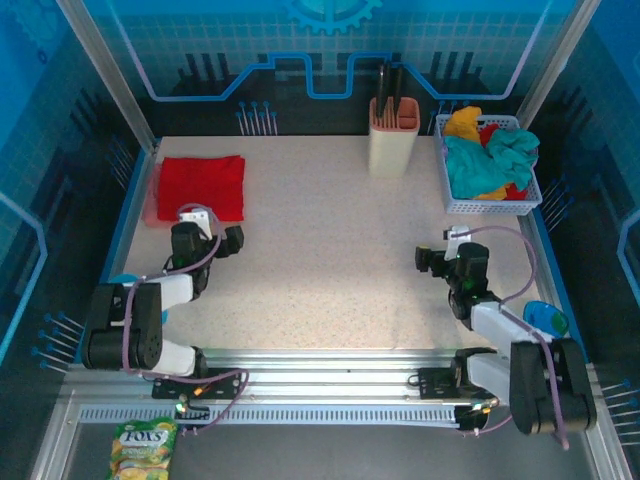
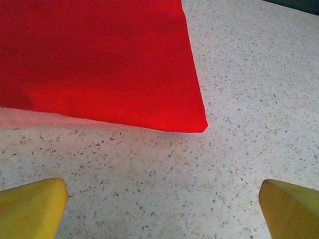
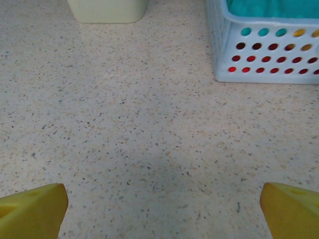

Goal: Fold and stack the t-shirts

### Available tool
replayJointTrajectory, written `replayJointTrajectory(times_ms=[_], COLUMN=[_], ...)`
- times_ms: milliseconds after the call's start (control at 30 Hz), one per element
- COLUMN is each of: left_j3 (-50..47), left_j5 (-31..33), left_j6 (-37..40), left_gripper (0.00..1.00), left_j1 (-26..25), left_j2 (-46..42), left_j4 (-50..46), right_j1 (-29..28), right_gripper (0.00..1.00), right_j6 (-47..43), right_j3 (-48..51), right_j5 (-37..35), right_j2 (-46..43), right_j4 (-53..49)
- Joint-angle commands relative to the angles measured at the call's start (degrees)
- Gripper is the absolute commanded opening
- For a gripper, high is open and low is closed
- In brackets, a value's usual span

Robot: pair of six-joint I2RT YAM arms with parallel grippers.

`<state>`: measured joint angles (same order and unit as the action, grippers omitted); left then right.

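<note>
Left gripper [image 2: 162, 209] first: jaws flung wide, yellow fingertips [image 2: 32, 206] at the bottom corners of its wrist view, and between them just speckled beige table top [image 2: 224, 164]. Nothing held. Just ahead lies the folded bright red cloth t-shirt [image 2: 99, 59], its near right corner flat on the table. And here is what the close view catches: a strip of pale dusty pink t-shirt [image 2: 30, 117] peeking out under the red one's near edge. Red on top, pink beneath. From overhead that stack sits at the far left of the table, the pink a thin fringe along its left side.

Over to the right gripper [image 3: 162, 209]: wide as well, empty, above bare table on the right. Ahead of it stands a white plastic basket with round holes [image 3: 269, 55], teal cloth [image 3: 274, 7] at its top, red and yellow showing through the holes. The overhead view opens it up: crumpled teal, yellow and red cloth heaped inside. Left of the basket stands a cream plastic holder [image 3: 107, 10], and overhead shows dark handles [image 1: 388, 85] standing in it.

Off the table at the near edge lies a green and yellow sweets packet [image 1: 145, 448], reading "FOX'S".
</note>
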<state>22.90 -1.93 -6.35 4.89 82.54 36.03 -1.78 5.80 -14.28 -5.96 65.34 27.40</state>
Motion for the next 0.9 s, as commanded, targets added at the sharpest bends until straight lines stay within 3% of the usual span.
replayJointTrajectory(times_ms=[0, 100, 167, 267, 333, 500, 867], left_j3=[-1.5, -4.0, -2.1, -1.5, -1.6, -1.3, -1.1], left_j5=[1.3, 4.4, 6.5, 8.8, 8.9, 7.8, 7.1], left_j6=[3.1, 3.4, 3.5, 4.7, 4.8, 5.3, 5.5], left_gripper=[0.99, 0.99, 0.99, 0.99, 0.99, 0.99, 0.99], left_j1=[-1.5, -2.4, -3.3, -4.7, -4.8, -4.8, -4.9], left_j2=[2.3, 7.2, 5.9, 6.2, 6.3, 6.2, 6.2], left_j4=[13.3, 23.9, 17.5, 17.1, 17.5, 17.0, 16.7], right_j1=[0.9, 1.2, 1.4, 1.3, 1.1, -1.7, -1.3], right_gripper=[1.0, 1.0, 1.0, 1.0, 1.0, 1.0, 1.0], right_j6=[-1.1, -2.8, -3.1, -2.8, -3.1, -5.3, -5.8], right_j3=[-2.7, -2.8, -3.1, -3.2, -7.1, -8.0, -8.7], right_j5=[3.4, 4.2, 4.4, 4.4, 4.0, 0.0, 2.4], right_j2=[5.8, 11.0, 15.6, 24.1, 21.2, 22.7, 22.7], right_j4=[14.3, 22.6, 26.5, 36.2, 23.3, 24.2, 23.1])
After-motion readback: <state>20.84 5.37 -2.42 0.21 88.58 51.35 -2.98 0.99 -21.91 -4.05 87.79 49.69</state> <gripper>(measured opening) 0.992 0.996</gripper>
